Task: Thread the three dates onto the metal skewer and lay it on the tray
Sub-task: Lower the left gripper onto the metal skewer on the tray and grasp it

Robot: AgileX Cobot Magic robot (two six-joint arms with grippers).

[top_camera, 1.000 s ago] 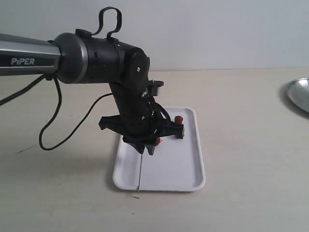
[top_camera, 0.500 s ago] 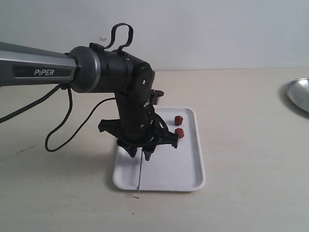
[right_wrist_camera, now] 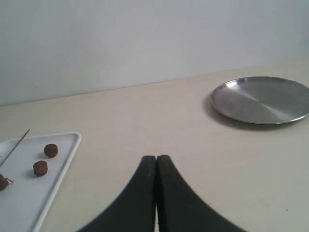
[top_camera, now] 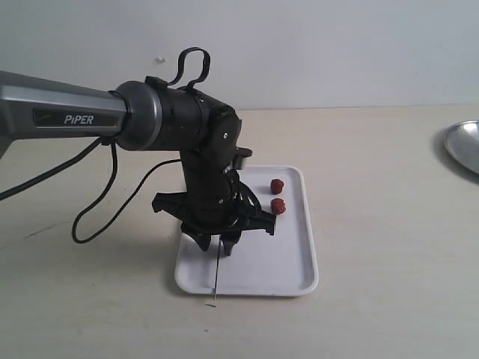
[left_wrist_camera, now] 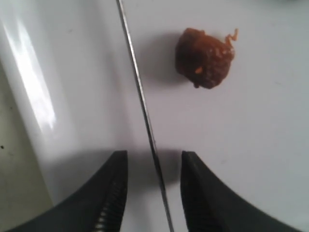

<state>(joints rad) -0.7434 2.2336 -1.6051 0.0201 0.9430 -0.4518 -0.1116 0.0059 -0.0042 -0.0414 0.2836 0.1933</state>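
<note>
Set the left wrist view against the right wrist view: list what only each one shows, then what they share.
Only the left wrist view: the left gripper, open, with a finger on either side of the metal skewer and a gap on both sides. Only the right wrist view: the right gripper, shut and empty, the round metal dish, two more dates and the wall. Both: the white tray, the skewer, the table, and probably the same loose date beside the skewer.

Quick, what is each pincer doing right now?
Left pincer: open, astride the metal skewer, not gripping it.
Right pincer: shut, holding nothing.
</note>
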